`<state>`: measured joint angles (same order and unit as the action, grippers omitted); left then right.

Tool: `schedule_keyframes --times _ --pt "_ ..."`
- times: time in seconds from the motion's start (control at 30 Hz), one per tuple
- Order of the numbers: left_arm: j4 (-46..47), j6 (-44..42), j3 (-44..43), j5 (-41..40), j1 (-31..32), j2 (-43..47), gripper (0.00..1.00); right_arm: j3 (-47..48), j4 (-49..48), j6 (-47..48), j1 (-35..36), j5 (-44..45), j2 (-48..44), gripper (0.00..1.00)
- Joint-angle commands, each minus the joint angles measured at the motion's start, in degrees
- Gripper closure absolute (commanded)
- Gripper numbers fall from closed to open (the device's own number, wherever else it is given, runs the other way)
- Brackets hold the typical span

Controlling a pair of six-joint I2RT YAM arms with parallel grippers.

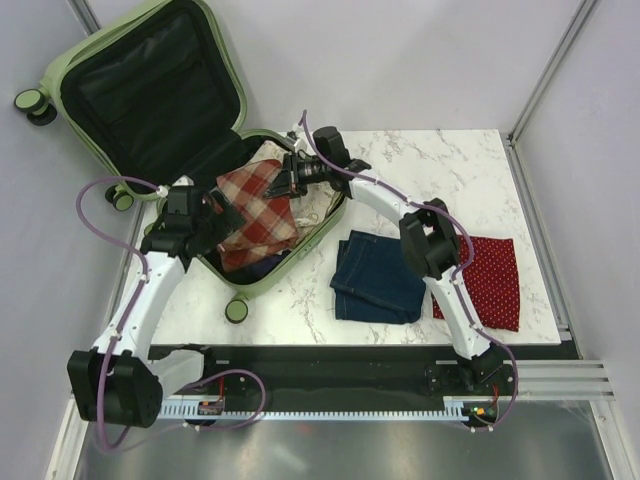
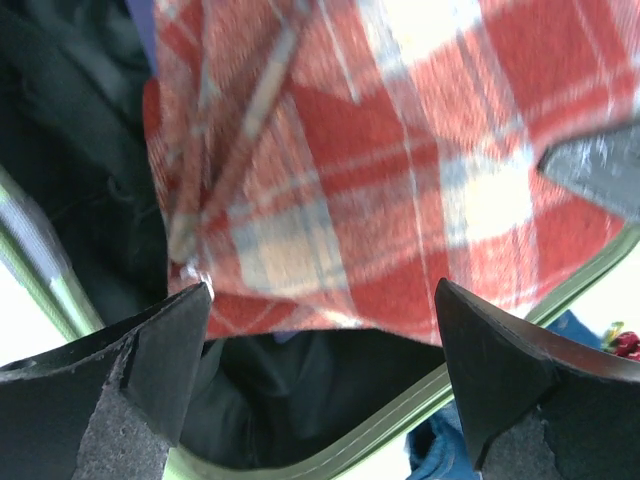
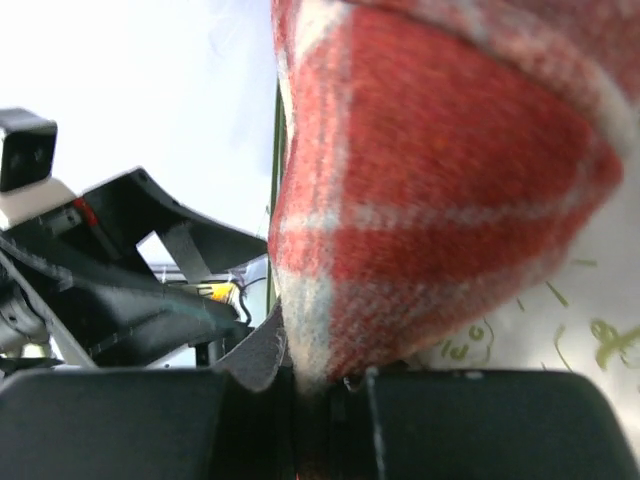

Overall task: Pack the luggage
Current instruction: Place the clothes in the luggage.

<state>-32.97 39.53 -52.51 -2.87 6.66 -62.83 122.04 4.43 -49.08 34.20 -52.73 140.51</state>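
The small pale sage-green hard-shell suitcase point(image 1: 255, 288) lies open at the far-left corner of the white marble-pattern table point(image 1: 440, 170), lid raised, with a red-and-cream plaid cloth point(image 1: 258, 210) in its black-lined base. The right gripper point(image 3: 320, 400) is clamped on the cloth's far edge. The left gripper point(image 2: 320, 300) hovers over the near edge, jaws fully apart and holding nothing.
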Motion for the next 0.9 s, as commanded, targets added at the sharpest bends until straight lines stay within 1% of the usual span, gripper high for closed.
schedule_keyframes --times 0.0,0.1,0.27,0.3,0.33,0.67,0.87 --pt "2.65 -2.52 -3.74 5.48 -3.39 -3.25 0.00 -0.66 3.12 4.16 -2.29 2.72 -4.71 1.00" --pt "4.14 -2.70 -3.83 9.27 -6.03 -6.51 0.00 -2.24 5.50 6.01 -3.78 3.68 -5.94 1.00" --pt "7.57 -2.88 -4.09 10.52 -6.57 -10.12 0.00 -4.26 11.82 10.66 -5.37 5.44 -7.79 1.00" --pt "7.92 -2.62 -4.00 11.30 -8.57 -11.60 0.00 -4.35 12.44 11.98 -5.37 5.62 -8.05 1.00" --pt "8.27 -2.44 -4.00 11.83 -8.76 -12.22 0.00 -5.05 13.06 12.42 -5.28 5.79 -8.49 1.00" --pt "16.18 -1.56 -2.42 14.56 -10.43 -17.59 0.01 -6.64 13.77 13.31 -5.37 5.53 -9.20 1.00" --pt "21.45 0.02 -1.28 18.43 -10.43 -19.26 0.05 -7.60 13.94 13.57 -5.37 5.27 -9.55 1.00"
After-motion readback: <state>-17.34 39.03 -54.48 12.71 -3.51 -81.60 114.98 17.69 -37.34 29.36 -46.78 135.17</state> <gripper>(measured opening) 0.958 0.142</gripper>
